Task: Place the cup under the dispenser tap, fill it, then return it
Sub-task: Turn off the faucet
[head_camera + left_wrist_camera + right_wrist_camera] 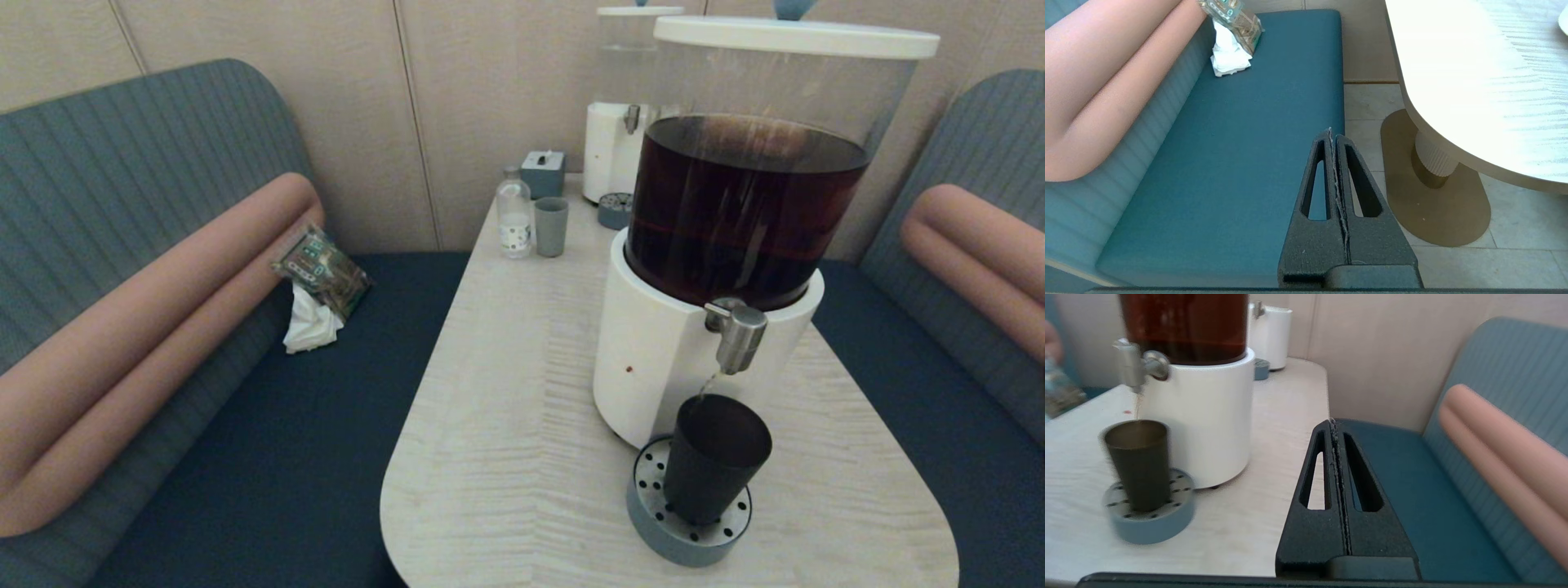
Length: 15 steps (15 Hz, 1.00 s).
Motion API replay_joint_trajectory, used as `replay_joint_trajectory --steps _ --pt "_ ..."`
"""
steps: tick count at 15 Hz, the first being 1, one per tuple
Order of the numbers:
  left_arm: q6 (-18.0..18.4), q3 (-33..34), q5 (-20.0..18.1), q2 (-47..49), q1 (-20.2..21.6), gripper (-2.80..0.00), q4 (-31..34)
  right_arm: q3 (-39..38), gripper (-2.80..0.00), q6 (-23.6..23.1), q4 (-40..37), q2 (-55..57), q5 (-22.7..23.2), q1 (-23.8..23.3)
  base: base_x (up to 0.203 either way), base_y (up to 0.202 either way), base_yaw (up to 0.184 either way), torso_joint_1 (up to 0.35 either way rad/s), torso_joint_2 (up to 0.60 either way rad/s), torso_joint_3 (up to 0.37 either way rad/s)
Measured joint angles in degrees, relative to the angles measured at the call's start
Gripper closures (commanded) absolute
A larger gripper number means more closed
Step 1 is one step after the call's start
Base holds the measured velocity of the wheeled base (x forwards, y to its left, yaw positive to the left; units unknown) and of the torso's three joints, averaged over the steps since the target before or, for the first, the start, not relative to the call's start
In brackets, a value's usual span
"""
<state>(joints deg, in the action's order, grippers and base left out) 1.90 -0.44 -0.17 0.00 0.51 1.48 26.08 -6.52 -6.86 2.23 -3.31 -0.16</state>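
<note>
Nearest to the head camera stands the drip tray (690, 523), a round grey-blue disc with holes, at the front part of the pale table (506, 441). On this tray the cup (714, 457) stands upright, black and tapered, with its mouth directly below the dispenser tap (739, 331). A thin stream of liquid runs from the tap into the cup. The tap juts from the white base (653, 359) of the big dispenser, and the clear tank (747, 204) above the base holds dark brown liquid.

Neither arm appears in the head view. The right pincer (1333, 424) is clenched, its two fingers pressed together and holding nothing; in its wrist view it is well apart from the cup, over the table edge on the side of the blue seat (1412, 490). The left pincer (1329, 132) is also clenched and empty, parked above the blue bench (1241, 163) and the floor beside the table foot (1433, 179).

At the far end of the table stand a small bottle (514, 214) and a grey-blue cup (551, 227) just beside it, then a small grey box (543, 171) behind them, and a second dispenser (624, 122) with clear liquid. On the left bench lies a crumpled packet (322, 269) with white tissue (310, 327).
</note>
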Motion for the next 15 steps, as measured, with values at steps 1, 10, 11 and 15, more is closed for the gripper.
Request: replay_joint_trajectory --steps 1,10,11,15 --pt "0.02 0.0 -0.01 0.0 0.0 0.0 0.0 -3.45 0.0 -0.39 3.99 -0.7 -0.55 0.0 0.0 0.0 0.0 0.0 0.0 0.0" --pt "0.0 0.0 0.02 0.0 0.0 0.0 0.0 -25.64 0.0 -0.18 11.22 -2.13 1.86 0.05 0.0 0.0 0.0 0.0 0.0 0.0" --pt "0.02 0.0 0.04 0.0 0.0 0.0 0.0 -25.73 0.0 -0.07 11.0 -2.13 2.0 0.06 0.0 0.0 0.0 0.0 0.0 0.0" --pt "0.02 0.0 0.01 0.0 0.0 0.0 0.0 -25.82 0.0 -0.26 9.75 -2.15 2.52 0.06 0.0 0.0 0.0 0.0 0.0 0.0"
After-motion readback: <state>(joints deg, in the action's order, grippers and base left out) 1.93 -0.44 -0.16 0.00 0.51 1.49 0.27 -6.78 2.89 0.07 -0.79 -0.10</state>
